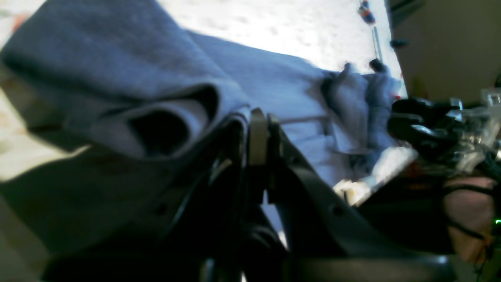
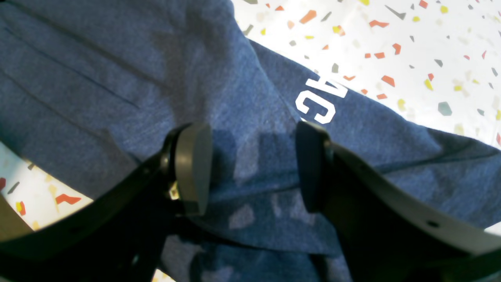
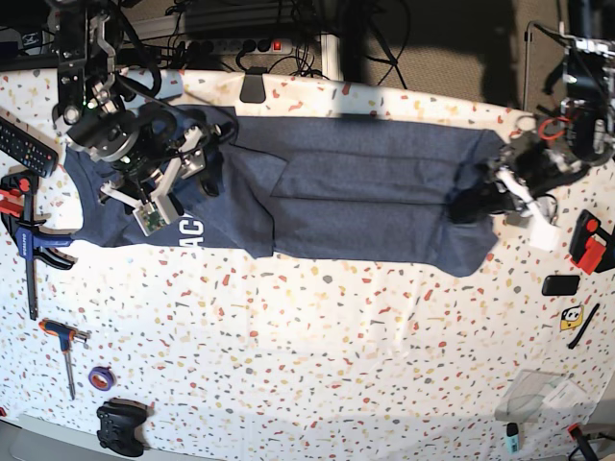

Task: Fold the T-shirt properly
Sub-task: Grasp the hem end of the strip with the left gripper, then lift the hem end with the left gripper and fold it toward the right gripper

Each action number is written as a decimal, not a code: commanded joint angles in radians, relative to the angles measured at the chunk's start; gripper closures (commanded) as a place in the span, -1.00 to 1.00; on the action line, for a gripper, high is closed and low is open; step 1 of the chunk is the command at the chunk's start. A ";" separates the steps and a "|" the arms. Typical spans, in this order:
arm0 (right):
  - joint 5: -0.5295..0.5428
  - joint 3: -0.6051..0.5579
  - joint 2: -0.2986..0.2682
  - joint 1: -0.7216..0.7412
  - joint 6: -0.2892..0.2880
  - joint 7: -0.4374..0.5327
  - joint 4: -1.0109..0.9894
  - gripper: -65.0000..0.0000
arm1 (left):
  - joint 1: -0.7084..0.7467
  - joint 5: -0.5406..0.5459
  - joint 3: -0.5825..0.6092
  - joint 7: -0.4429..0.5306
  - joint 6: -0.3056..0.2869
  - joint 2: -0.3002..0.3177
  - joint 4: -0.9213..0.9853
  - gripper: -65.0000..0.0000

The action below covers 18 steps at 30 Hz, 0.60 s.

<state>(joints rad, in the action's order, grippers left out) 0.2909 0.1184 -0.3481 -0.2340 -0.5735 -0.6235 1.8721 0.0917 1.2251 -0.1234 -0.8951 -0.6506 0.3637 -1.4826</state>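
The T-shirt (image 3: 365, 192) lies stretched sideways across the far half of the table, plain blue-grey side up. White letters (image 2: 321, 102) show on a flap near its left end. My right gripper (image 3: 183, 182) hovers over that left end. In the right wrist view the right gripper (image 2: 252, 168) is open, with only flat cloth (image 2: 117, 78) under the gap. My left gripper (image 3: 485, 202) is at the shirt's right end. Close up, the left gripper (image 1: 263, 133) is shut, and a rolled fold of the T-shirt (image 1: 164, 117) bunches against its fingers.
A remote (image 3: 19, 144), a blue clamp (image 3: 38, 240), a screwdriver (image 3: 65, 346), a tape roll (image 3: 99, 377) and a game controller (image 3: 120, 427) line the table's left side. A red-black tool (image 3: 588, 240) and small items sit at the right edge. Cables run behind the table.
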 commanded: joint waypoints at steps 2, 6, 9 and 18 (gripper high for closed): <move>0.009 0.006 -0.011 0.010 0.006 0.026 0.019 -0.05 | 0.021 0.031 0.001 0.056 -0.003 -0.051 -0.092 1.00; 0.008 0.006 -0.012 0.010 0.006 0.024 0.019 -0.05 | 0.038 -0.080 0.107 0.137 0.077 -0.154 -0.191 1.00; 0.009 0.006 -0.011 0.010 0.006 0.024 0.019 -0.05 | 0.026 -0.215 0.247 0.201 0.145 -0.218 -0.202 1.00; 0.010 0.006 -0.011 0.010 0.006 0.021 0.019 -0.05 | -0.100 -0.620 0.570 0.280 0.374 -0.326 -0.201 1.00</move>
<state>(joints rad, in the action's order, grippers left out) 0.2905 0.1181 -0.3489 -0.2333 -0.5735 -0.6258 1.8721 0.0059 0.5896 0.4488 -0.6384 -0.2607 0.0467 -1.6638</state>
